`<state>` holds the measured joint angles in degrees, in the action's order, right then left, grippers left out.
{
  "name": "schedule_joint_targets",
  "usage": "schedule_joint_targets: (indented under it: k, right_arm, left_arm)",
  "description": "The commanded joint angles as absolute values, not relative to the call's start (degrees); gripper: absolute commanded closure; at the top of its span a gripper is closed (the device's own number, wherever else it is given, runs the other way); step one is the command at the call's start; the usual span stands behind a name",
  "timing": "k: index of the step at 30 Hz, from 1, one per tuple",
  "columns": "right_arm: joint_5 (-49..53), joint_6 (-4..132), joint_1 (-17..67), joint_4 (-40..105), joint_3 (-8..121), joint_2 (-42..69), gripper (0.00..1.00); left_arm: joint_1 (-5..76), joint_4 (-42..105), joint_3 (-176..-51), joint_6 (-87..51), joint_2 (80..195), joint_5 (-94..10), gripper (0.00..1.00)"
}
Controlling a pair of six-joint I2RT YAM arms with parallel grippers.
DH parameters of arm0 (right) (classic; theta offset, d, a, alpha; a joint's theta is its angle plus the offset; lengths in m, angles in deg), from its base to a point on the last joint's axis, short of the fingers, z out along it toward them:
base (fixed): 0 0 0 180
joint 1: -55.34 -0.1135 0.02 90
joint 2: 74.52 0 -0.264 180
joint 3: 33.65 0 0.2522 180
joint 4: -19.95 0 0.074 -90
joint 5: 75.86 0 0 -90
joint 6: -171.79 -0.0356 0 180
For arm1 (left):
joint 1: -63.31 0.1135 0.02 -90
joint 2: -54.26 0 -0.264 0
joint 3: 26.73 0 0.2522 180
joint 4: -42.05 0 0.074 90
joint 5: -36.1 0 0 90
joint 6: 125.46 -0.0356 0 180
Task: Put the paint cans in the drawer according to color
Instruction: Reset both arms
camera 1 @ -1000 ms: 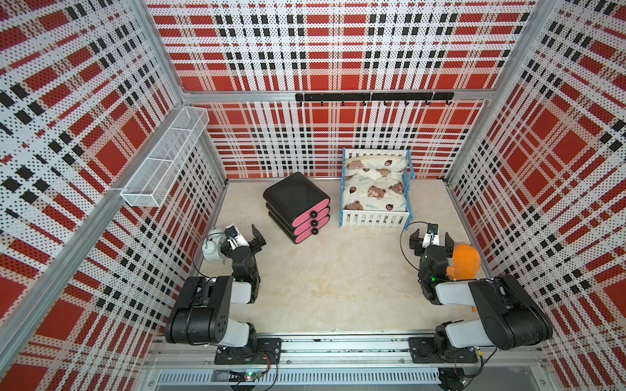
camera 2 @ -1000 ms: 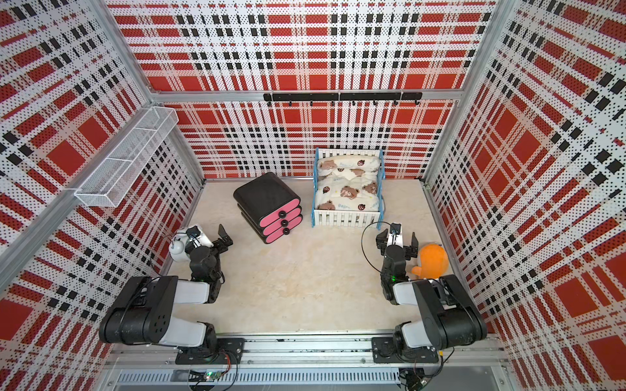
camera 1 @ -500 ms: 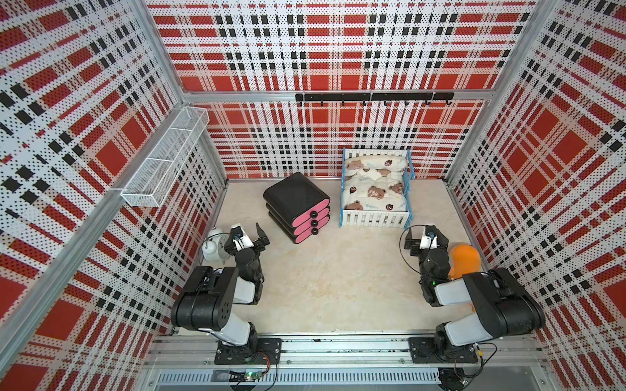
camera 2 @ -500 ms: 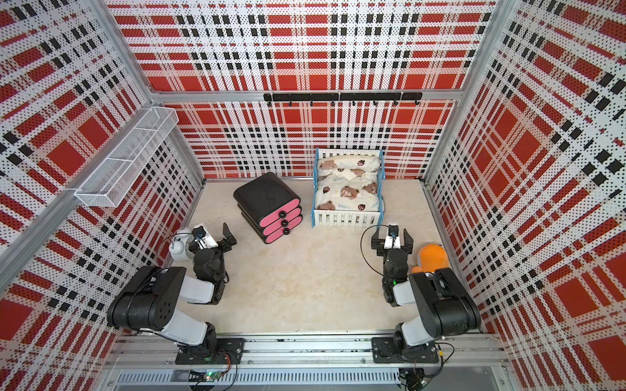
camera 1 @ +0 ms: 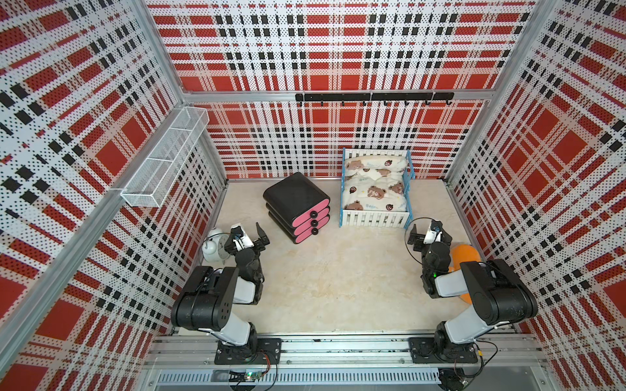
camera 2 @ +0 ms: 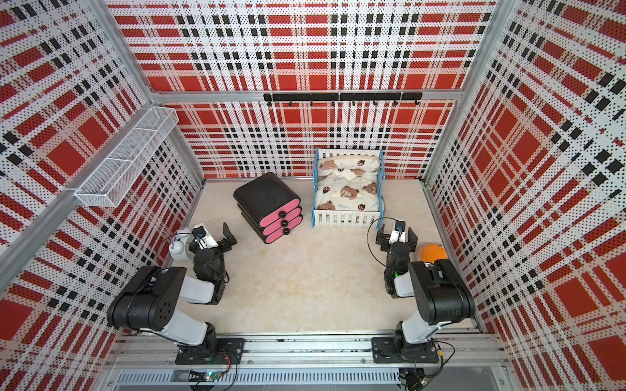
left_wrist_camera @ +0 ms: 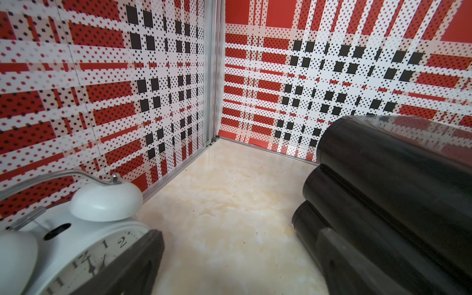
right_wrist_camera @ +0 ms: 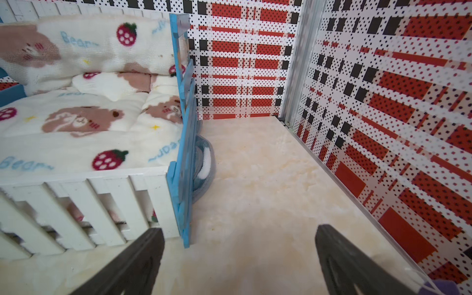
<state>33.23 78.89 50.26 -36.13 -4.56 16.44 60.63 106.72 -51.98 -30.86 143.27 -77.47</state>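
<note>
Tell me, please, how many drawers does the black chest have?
3, stacked in the chest: top drawer, middle drawer, bottom drawer, all shut. None seems hidden.

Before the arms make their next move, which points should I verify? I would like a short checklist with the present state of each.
1. Left pincer open and empty: ok.
2. Right pincer open and empty: ok.
3. Drawer ready to receive cans: not ok, all three fronts are shut.
4. Paint cans located: cannot tell, none shows in any view.
5. Clock apart from the left pincer: cannot tell, it stands very close.
6. Orange toy apart from the right arm: cannot tell, the arm hides part of it.
</note>
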Motion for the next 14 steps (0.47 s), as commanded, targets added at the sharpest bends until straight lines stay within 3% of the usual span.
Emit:
schedule_joint_targets:
  k: [1, 14]
  right_arm:
    - [33.35, 78.0, 50.51, -35.8, -4.55, 15.83, 0.0]
    - [33.27, 77.93, 50.51, -35.59, -4.51, 15.82, 0.0]
  left_arm:
    - [60.33, 108.26, -51.66, -31.43, 143.79, -78.24, 0.01]
    - [60.38, 108.27, -51.66, -31.5, 143.84, -78.24, 0.01]
